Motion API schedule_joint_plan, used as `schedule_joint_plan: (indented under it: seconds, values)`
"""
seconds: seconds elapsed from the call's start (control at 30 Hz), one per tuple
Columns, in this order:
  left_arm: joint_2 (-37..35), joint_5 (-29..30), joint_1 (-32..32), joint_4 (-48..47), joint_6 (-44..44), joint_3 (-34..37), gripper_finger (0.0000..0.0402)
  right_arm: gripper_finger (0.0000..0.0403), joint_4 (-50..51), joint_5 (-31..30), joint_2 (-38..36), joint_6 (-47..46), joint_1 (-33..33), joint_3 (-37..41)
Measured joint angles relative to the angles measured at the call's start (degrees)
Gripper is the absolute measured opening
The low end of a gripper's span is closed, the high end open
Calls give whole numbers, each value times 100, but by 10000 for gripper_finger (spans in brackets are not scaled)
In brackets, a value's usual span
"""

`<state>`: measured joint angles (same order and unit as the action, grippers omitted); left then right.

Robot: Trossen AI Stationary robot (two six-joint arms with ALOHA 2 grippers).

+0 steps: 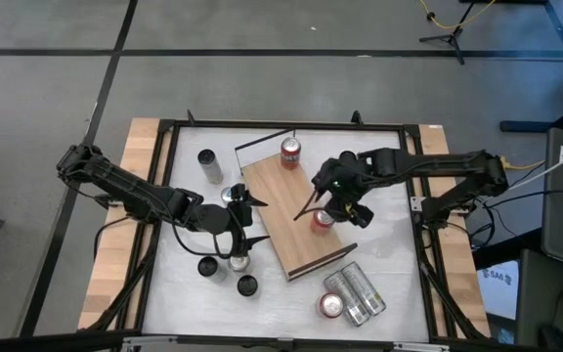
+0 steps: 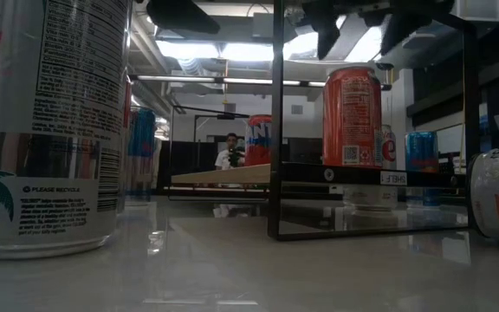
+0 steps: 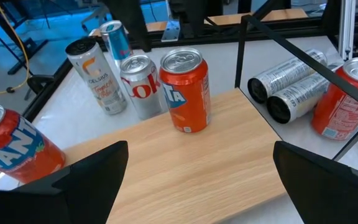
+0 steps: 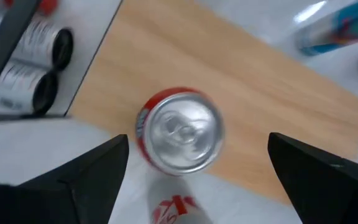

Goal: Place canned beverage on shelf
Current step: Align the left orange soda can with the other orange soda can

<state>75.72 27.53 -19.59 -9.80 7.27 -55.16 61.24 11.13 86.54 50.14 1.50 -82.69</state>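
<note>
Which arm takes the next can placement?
Right, probably. Open left gripper hovers among loose upright cans beside the light-brown wooden shelf; open right gripper hangs above a red can already on it.

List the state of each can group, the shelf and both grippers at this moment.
Shelf: flat on the table, carrying two cans.
Orange can: upright on shelf's edge, not gripped.
Red can: upright at shelf's rail end.
Silver cans: lying on the table.
Right gripper: open above orange can.
Left gripper: open, beside shelf.

Fanta can (image 3: pixel 8 146) cut off by edge; distant person (image 2: pixel 230 152) too small.
</note>
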Motion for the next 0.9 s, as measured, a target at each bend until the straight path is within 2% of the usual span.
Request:
schedule_joint_plan:
  seconds: [0.63,0.9]
  values:
    - [0,-11,0,24,10,0,396,379,25,-494,723,281,188,6]
    - [0,-16,1,23,8,0,396,379,34,-513,841,-476,188,6]
